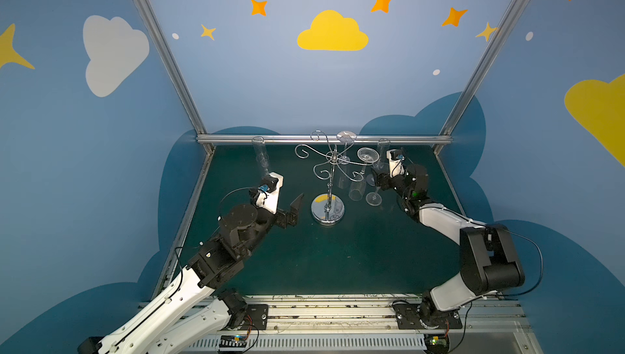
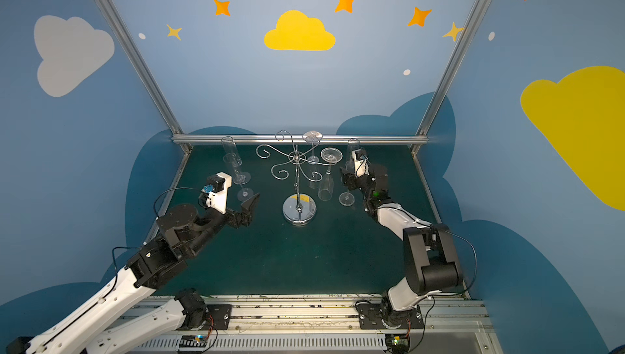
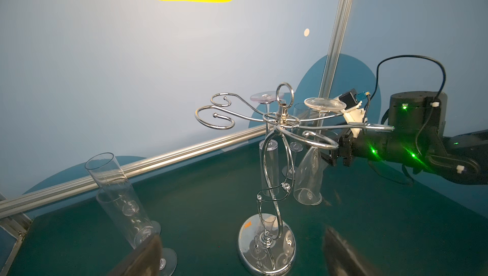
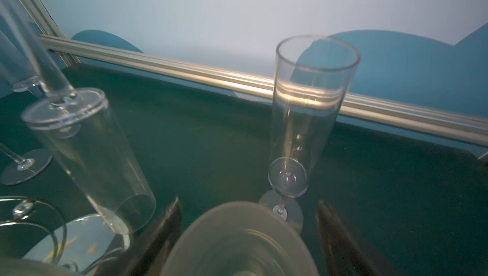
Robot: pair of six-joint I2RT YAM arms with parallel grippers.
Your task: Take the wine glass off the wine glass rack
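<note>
Chrome wine glass rack (image 1: 321,212) upright, wine glass (image 1: 356,189) hanging inverted

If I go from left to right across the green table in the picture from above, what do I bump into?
Standing glasses → left gripper → rack → upside-down glass hanging from it → right arm. I skip whatever overlaps these too much to place.
</note>
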